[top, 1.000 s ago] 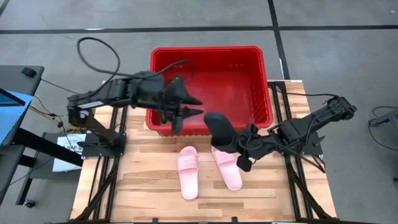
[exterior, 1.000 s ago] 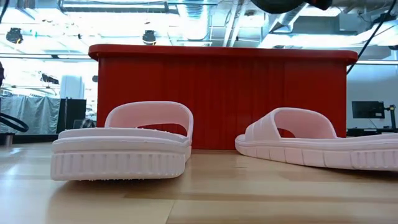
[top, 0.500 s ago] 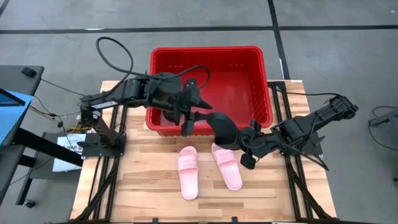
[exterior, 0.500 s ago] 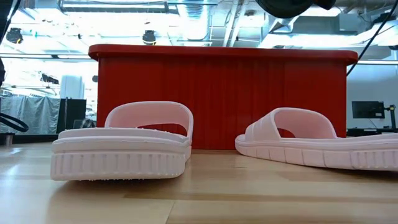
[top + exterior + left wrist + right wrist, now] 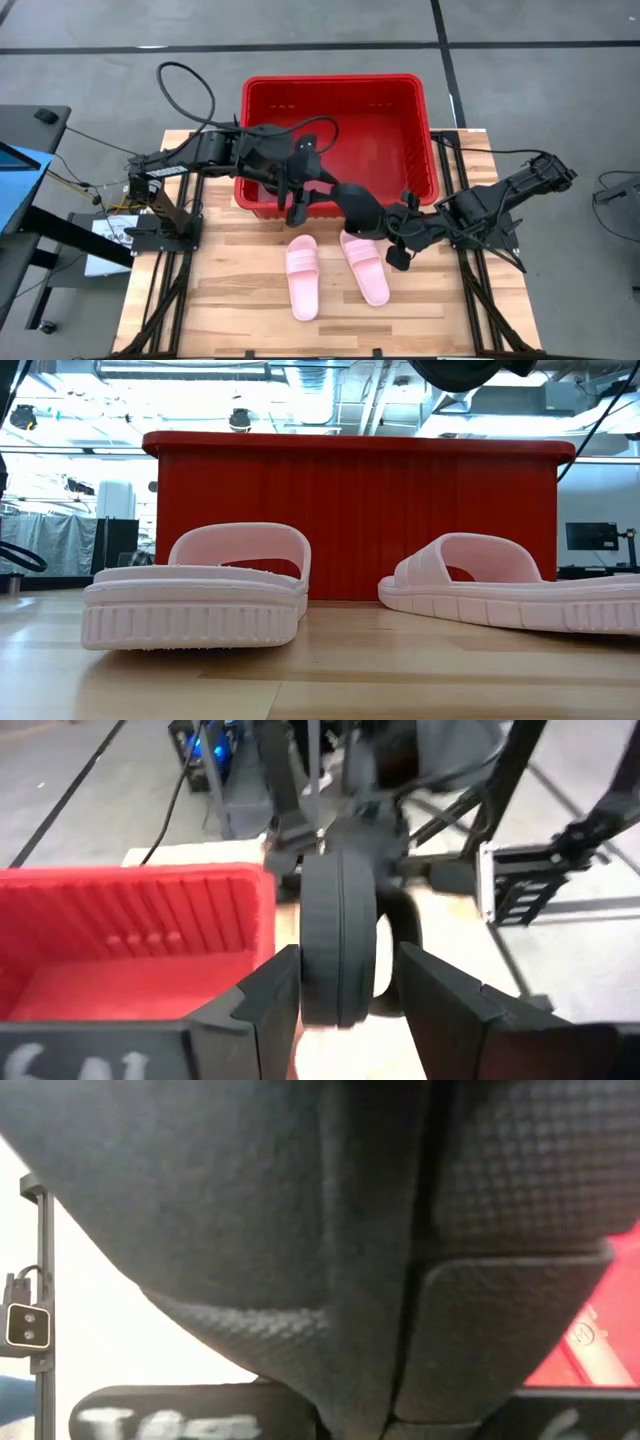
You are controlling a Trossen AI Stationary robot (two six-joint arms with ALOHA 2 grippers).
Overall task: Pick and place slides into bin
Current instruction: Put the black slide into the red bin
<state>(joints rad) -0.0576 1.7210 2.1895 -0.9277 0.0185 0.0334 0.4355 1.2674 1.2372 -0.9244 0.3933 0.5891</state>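
Note:
A black slide (image 5: 357, 205) hangs in the air just in front of the red bin's (image 5: 335, 90) near wall, held by my right gripper (image 5: 388, 230). It also shows at the top of the low view (image 5: 460, 370). My left gripper (image 5: 310, 197) is open at the slide's free end. In the left wrist view its two fingers stand on either side of the slide (image 5: 338, 945), which is on edge; whether they touch it I cannot tell. Two pink slides (image 5: 303, 276) (image 5: 365, 266) lie sole-down on the table in front of the bin. The other black slide is out of view. My right gripper is shut on the black slide at the end nearest the right arm (image 5: 376, 222), coming level from the table's right side. The slide fills the right wrist view (image 5: 300, 1210). It is lifted clear of the table, on edge, reaching toward my left gripper.
The bin stands at the table's far middle; its near wall (image 5: 350, 520) rises right behind the two pink slides (image 5: 200, 585) (image 5: 510, 590). Bare wood lies left and right of the pink slides, and a cable (image 5: 185, 85) loops above the left arm.
My left gripper has moved from over the bin's near wall toward the table's right and near edges, turning until its open fingers flank the black slide's free end. My right gripper and the black slide have hardly moved. The pink slides have stayed put.

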